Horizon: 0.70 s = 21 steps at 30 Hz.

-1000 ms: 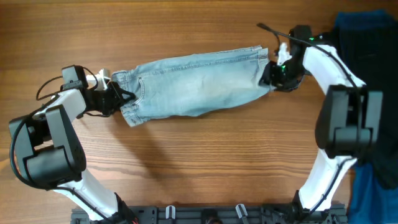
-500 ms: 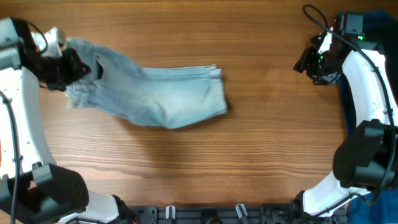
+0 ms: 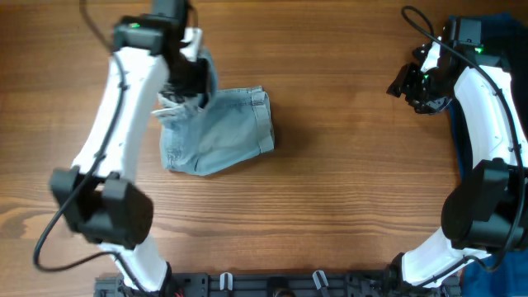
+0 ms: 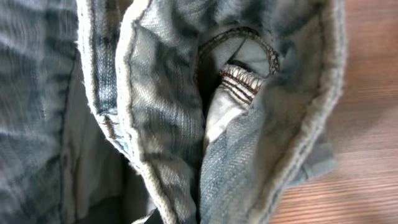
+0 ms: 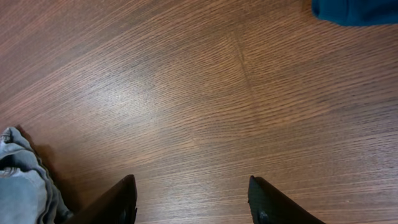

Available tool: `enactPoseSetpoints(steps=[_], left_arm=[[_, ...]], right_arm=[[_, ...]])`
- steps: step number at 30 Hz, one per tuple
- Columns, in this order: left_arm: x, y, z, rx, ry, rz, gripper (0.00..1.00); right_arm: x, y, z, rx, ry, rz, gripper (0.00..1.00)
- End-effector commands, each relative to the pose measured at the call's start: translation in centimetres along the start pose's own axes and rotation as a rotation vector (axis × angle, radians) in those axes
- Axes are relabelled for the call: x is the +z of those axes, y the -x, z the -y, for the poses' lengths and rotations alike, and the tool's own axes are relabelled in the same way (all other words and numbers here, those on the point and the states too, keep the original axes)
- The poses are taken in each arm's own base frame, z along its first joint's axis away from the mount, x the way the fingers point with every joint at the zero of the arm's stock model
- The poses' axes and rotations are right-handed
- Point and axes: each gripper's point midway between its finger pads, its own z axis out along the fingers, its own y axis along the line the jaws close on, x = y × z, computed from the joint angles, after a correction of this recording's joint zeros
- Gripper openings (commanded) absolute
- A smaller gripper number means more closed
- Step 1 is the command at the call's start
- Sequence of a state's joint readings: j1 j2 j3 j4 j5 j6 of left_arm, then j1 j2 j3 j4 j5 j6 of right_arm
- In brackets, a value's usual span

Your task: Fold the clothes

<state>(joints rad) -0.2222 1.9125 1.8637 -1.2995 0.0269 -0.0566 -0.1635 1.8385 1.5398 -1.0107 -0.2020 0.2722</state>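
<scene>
Left of centre, shorts [image 3: 223, 136] now doubled over

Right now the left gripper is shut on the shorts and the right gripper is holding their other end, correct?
Not quite. The left gripper is shut on the shorts, but the right gripper holds nothing: the right wrist view shows its jaws open over bare table, with the shorts off to one side.

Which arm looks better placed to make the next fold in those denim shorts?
Left. The left claw is shut on the shorts, right above the pile; the right claw hangs open and empty, far off to the side.
</scene>
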Motion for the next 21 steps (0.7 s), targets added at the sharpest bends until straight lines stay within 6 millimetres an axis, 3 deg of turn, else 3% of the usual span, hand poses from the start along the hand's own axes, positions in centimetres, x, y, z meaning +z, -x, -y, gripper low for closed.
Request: enactPoseSetpoints(steps=[1, 3, 5, 6, 7, 8, 11, 14, 17, 18, 20, 21], left_arm=[[1.4, 0.4, 3.7, -0.042, -0.005, 0.006, 0.11], [2.5, 0.1, 6.0, -0.065, -0.013, -0.011, 0.21], [3.2, -0.3, 7.7, -0.103, -0.019, -0.02, 0.45], [3.4, -0.4, 8.5, -0.131, -0.023, -0.02, 0.47], [3.5, -0.5, 9.2, -0.142, -0.027, -0.018, 0.56], [3.5, -0.8, 10.0, -0.139, -0.03, -0.021, 0.82], [2.5, -1.0, 9.9, -0.138, -0.032, -0.015, 1.0], [-0.7, -0.8, 6.8, -0.226, -0.011, 0.009, 1.0], [-3.4, 0.0, 2.7, -0.321, -0.009, 0.067, 1.0], [-3.6, -0.1, 1.2, -0.351, 0.002, 0.063, 0.9], [-3.1, -0.9, -1.0, -0.412, 0.01, 0.013, 0.47], [-2.5, -1.4, -1.6, -0.435, 0.007, -0.021, 0.33]], right_arm=[[-0.8, -0.1, -0.6, -0.01, 0.021, 0.012, 0.58], [-0.8, -0.1, -0.6, -0.012, 0.022, 0.012, 0.58], [-0.8, -0.2, -0.7, -0.018, 0.029, 0.009, 0.58], [-0.8, -0.2, -0.8, -0.018, 0.037, 0.006, 0.58], [-0.8, -0.3, -0.9, -0.017, 0.043, 0.005, 0.58], [-0.8, -0.3, -1.0, -0.017, 0.048, 0.002, 0.58], [-0.9, -0.6, -1.3, -0.056, 0.064, -0.009, 0.58], [-1.1, -1.4, -3.3, -0.176, 0.184, -0.039, 0.57], [-2.6, -3.7, -9.6, -0.365, 0.502, -0.074, 0.53], [-3.1, -4.9, -11.8, -0.425, 0.58, -0.092, 0.5], [-3.2, -7.2, -15.1, -0.521, 0.64, -0.13, 0.46], [-3.1, -8.6, -16.8, -0.573, 0.657, -0.149, 0.42]])
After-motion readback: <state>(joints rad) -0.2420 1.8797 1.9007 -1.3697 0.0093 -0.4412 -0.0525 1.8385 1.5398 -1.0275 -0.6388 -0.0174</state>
